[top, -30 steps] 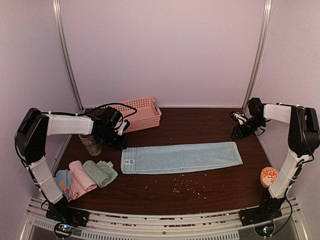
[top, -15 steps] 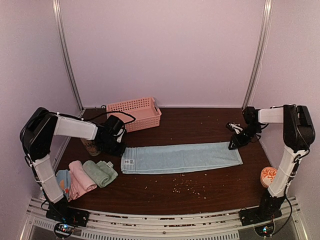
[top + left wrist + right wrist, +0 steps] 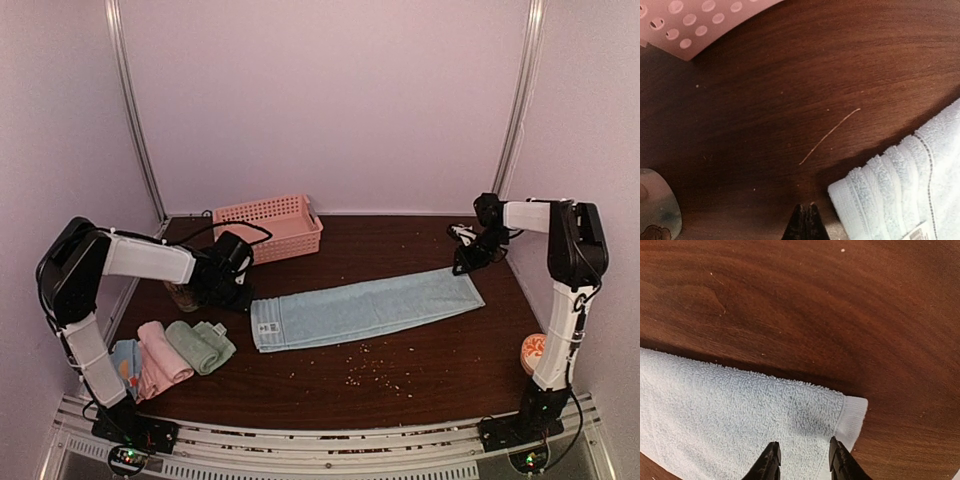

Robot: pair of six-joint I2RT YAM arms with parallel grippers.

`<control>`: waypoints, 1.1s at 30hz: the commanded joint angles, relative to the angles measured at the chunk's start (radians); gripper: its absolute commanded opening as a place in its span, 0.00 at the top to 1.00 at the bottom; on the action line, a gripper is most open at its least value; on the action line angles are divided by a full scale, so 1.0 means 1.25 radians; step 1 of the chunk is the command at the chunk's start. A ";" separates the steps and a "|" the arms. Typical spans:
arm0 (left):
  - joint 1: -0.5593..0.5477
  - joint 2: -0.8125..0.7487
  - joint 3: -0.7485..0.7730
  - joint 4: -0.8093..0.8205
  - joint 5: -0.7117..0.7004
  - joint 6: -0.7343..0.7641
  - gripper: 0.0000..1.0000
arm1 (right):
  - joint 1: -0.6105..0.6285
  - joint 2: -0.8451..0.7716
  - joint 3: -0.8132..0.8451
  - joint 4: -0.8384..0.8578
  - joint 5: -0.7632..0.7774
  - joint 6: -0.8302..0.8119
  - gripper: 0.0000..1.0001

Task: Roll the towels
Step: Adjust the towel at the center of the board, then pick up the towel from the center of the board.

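Both stretch low: left fingers (image 3: 802, 224) pressed together beside the blue towel (image 3: 365, 308), right fingers (image 3: 769, 462) parted over its far corner.

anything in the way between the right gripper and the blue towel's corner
Nothing visible does. The right gripper is directly over the light blue towel near its hemmed corner, jaws apart, with only flat cloth showing between them. The table beside that corner is bare wood.
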 commanded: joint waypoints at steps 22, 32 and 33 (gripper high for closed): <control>-0.014 0.064 0.021 0.074 0.043 0.005 1.00 | -0.029 -0.079 -0.086 -0.028 0.071 0.035 0.58; -0.013 0.065 0.010 0.080 0.048 0.002 1.00 | -0.038 -0.023 -0.043 -0.033 0.071 0.048 0.56; -0.014 0.065 0.009 0.080 0.049 0.002 1.00 | -0.039 -0.017 -0.039 -0.037 0.068 0.048 0.56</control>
